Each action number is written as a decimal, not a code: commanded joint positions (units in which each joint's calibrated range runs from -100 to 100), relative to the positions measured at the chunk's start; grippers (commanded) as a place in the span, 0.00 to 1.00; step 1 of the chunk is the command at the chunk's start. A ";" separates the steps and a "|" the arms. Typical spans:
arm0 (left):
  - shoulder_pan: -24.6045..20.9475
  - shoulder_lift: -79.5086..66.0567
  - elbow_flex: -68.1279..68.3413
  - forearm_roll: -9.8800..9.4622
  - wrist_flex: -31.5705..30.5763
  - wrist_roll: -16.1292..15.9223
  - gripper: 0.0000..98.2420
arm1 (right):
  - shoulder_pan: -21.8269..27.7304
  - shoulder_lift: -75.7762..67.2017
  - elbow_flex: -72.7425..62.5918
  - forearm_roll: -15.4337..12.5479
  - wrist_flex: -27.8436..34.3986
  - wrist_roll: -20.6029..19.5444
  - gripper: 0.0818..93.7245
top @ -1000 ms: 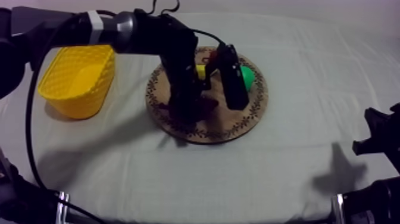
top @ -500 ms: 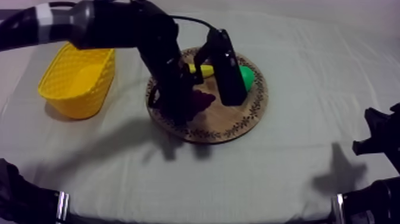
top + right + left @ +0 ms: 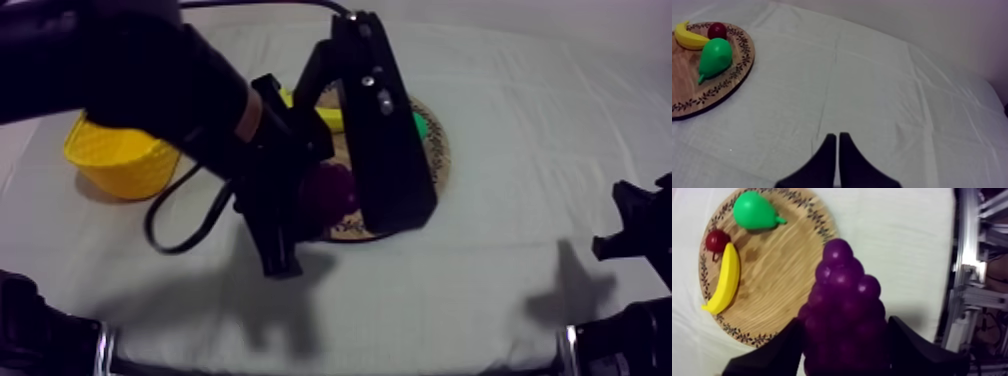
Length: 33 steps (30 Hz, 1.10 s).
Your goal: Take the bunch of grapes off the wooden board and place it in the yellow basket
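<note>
over grey-white desk (image 3: 500,250), left hand (image 3: 846,345) grips purple bunch of grapes (image 3: 844,298) clear of round wooden board (image 3: 792,288) for carrying; right hand (image 3: 837,136) closed, empty.

Probably a lab: aluminium frame (image 3: 967,248) beside the cloth-covered table (image 3: 897,238).

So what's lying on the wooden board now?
A pear, a small red fruit and a banana lie on the wooden board. The bunch of grapes, clamped in the left gripper, hides part of its rim, so that patch cannot be checked.
</note>
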 commanded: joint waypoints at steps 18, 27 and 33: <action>-11.04 -15.90 4.03 0.58 0.37 0.04 0.46 | 0.00 0.02 -0.01 -0.01 -0.03 0.00 0.00; -23.44 -21.06 10.72 1.28 1.31 -3.18 0.47 | 0.00 0.02 -0.01 -0.01 -0.03 0.00 0.00; -30.73 -22.62 13.30 1.46 1.33 -5.18 0.47 | 0.00 0.02 -0.01 -0.01 -0.03 0.00 0.00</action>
